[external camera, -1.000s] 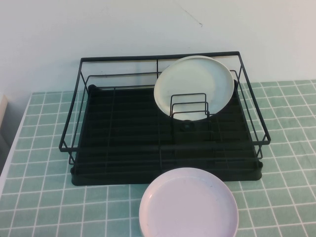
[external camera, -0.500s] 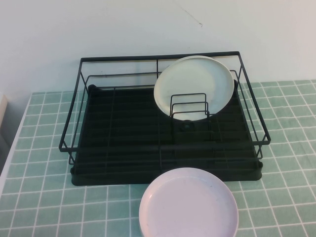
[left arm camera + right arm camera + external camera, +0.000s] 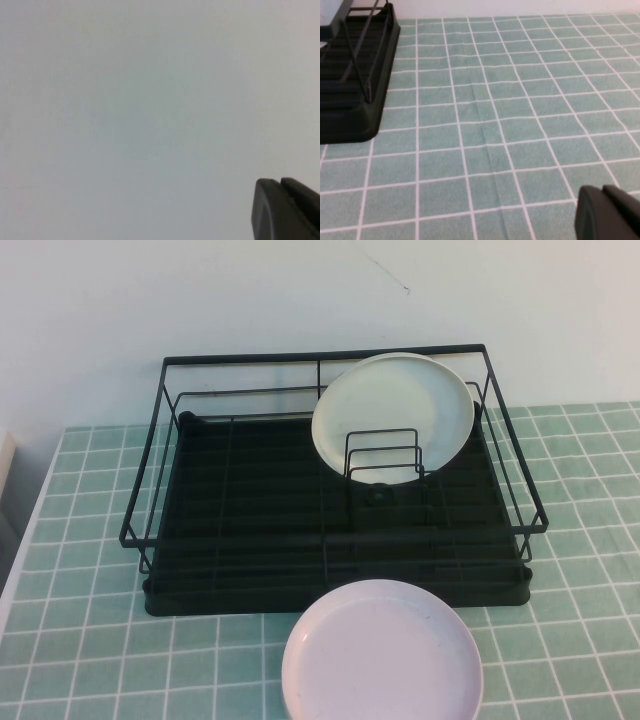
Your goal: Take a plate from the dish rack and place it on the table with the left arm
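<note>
**Left gripper moving, plate untouched in the rack**

Left gripper [image 3: 285, 210] shows only as a dark fingertip edge in its wrist view, jaws together and empty, facing a blank pale surface; it is out of the high view, so everything it needs lies well away from it. Right gripper [image 3: 607, 212] is likewise only a dark corner in its own view, hovering over bare table [image 3: 510, 125] with the rack's [image 3: 350, 90] corner off to one side; its jaws are together and empty.

In the high view the plate [image 3: 393, 420] stands tilted on edge in the holder [image 3: 383, 455], leaning toward the back rail of the rack [image 3: 330, 530]. No gripper has reached the plate.

Likely risks from here:

1. Wrong target. A pink plate [image 3: 382, 655] lies flat on the table in front of the rack, nearer the robot; a low approach could bump it or take it by mistake.
2. Jaws must part first, or the fingers will shove the plate against the rail.
3. Wires of the holder cross the plate's lower face; a low grasp could snag them and drag the rack.
4. A thin rim pinch may let the plate swing or slip while lifted over the front rail.
</note>
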### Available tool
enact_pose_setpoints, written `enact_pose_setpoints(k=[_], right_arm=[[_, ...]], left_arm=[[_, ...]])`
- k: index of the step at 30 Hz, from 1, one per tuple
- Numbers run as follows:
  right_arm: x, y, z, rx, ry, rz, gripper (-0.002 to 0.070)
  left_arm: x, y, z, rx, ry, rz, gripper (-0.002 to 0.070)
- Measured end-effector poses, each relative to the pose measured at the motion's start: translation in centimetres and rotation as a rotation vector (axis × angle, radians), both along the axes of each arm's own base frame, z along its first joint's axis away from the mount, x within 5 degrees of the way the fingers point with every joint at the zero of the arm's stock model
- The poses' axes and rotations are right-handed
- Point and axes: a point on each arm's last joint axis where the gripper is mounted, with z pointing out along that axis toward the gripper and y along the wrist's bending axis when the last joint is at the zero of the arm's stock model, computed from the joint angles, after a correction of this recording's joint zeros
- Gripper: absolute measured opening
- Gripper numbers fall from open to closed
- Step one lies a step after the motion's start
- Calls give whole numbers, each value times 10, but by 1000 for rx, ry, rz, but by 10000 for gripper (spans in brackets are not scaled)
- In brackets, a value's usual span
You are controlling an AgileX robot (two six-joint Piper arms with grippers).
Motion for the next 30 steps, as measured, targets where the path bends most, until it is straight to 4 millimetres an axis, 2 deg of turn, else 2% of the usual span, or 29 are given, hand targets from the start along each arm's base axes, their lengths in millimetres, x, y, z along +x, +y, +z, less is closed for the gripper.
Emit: enact_pose_setpoints(k=[9,20,23,26,30], right_arm=[[0,0,0,0,0,0,-2],[0,0,0,0,0,0,-2],[0,0,0,0,0,0,-2],[0,0,0,0,0,0,-2],[0,0,0,0,0,0,-2]], left_arm=[[-3,1,5,-15,-61,6,-3],[-26,11,28,-265,-434,-77,-3],[-32,13,48,-318,-480,-109,-3],[-45,11,84,-330,-503,-155,-3],[-64,7,129,-287,-433,-185,-3]])
